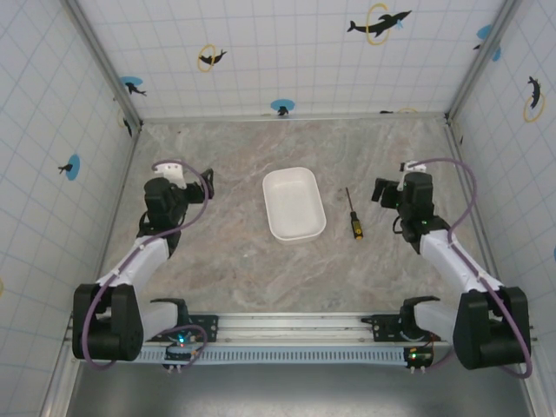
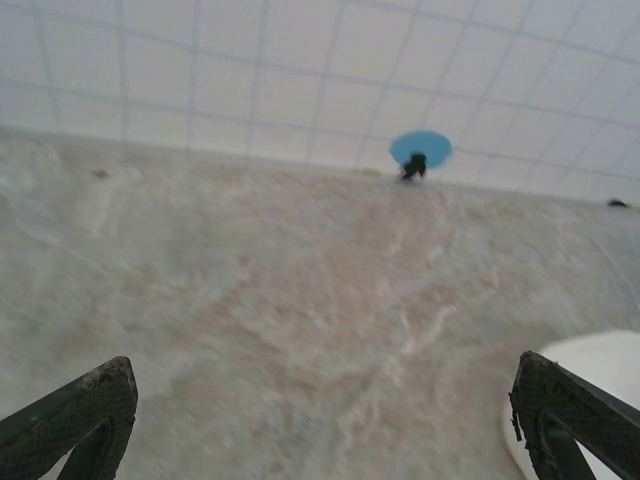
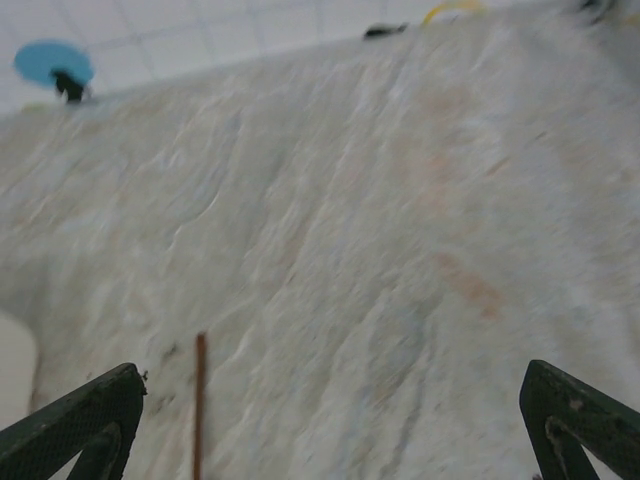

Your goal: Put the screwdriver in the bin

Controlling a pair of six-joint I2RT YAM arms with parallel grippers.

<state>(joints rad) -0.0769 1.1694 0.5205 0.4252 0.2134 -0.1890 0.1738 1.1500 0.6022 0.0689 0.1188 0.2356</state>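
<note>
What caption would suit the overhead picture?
Empty bin between left gripper and right gripper, screwdriver lying beside the bin.

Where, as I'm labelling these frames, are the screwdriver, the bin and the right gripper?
screwdriver [image 1: 352,213]: top external view, on the shaft just above the handle.
bin [image 1: 293,204]: top external view, on its bare floor.
right gripper [image 3: 330,385]: right wrist view, midway between its fingertips.

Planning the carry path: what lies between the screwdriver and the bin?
Nothing. In the top external view, bare tabletop runs from the screwdriver to the bin.
</note>
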